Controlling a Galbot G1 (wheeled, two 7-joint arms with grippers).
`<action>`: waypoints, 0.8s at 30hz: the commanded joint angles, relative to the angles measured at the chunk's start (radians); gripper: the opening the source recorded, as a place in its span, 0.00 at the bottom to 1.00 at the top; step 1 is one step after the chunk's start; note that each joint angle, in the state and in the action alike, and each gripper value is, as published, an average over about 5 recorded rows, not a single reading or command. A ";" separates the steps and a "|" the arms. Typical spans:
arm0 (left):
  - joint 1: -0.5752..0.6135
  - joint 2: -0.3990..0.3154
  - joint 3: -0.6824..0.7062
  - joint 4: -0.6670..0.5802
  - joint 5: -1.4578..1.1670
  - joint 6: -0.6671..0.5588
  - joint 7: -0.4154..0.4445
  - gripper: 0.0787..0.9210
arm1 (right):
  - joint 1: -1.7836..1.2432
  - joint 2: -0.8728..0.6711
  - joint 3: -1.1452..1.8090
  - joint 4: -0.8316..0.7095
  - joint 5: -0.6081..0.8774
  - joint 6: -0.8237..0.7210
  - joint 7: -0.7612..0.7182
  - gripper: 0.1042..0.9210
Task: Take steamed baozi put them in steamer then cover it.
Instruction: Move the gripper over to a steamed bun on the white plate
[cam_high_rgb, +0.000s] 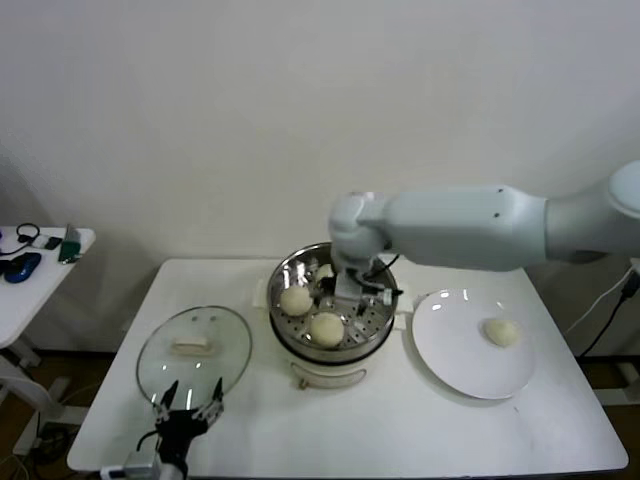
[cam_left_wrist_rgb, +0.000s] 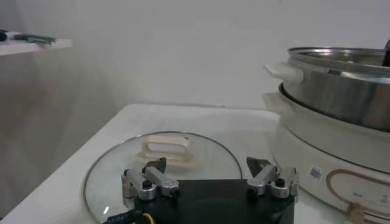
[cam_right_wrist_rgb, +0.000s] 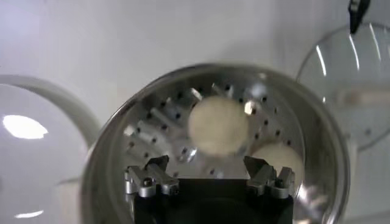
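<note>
The steel steamer (cam_high_rgb: 283, 283) sits on its cream pot at the table's middle. Three steamed baozi (cam_high_rgb: 296, 299) (cam_high_rgb: 327, 329) lie in it, and the right wrist view shows two of them as one baozi (cam_right_wrist_rgb: 218, 126) just ahead of the jaws and another baozi (cam_right_wrist_rgb: 277, 159) beside it. My right gripper (cam_high_rgb: 350, 292) (cam_right_wrist_rgb: 206, 164) hangs open over the basket (cam_right_wrist_rgb: 152, 122), holding nothing. One more baozi (cam_high_rgb: 502, 332) rests on the white plate (cam_high_rgb: 450, 350). The glass cover (cam_high_rgb: 193, 350) (cam_left_wrist_rgb: 161, 161) lies flat to the left. My left gripper (cam_high_rgb: 188, 402) (cam_left_wrist_rgb: 207, 167) waits open at its near edge.
A side table (cam_high_rgb: 40, 262) with small items stands at the far left. The pot's wall (cam_left_wrist_rgb: 329, 164) rises close to the right of the left gripper. The plate (cam_right_wrist_rgb: 36, 122) and the cover (cam_right_wrist_rgb: 353, 91) flank the steamer.
</note>
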 joint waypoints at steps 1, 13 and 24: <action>0.001 0.000 0.001 -0.001 0.001 -0.001 0.000 0.88 | 0.293 -0.253 -0.172 -0.150 0.409 -0.122 -0.089 0.88; -0.018 0.001 0.002 0.005 -0.006 0.004 0.003 0.88 | -0.067 -0.686 -0.078 -0.276 0.119 -0.287 -0.048 0.88; -0.023 -0.003 0.000 0.025 0.014 0.013 0.007 0.88 | -0.679 -0.649 0.466 -0.427 0.008 -0.288 -0.038 0.88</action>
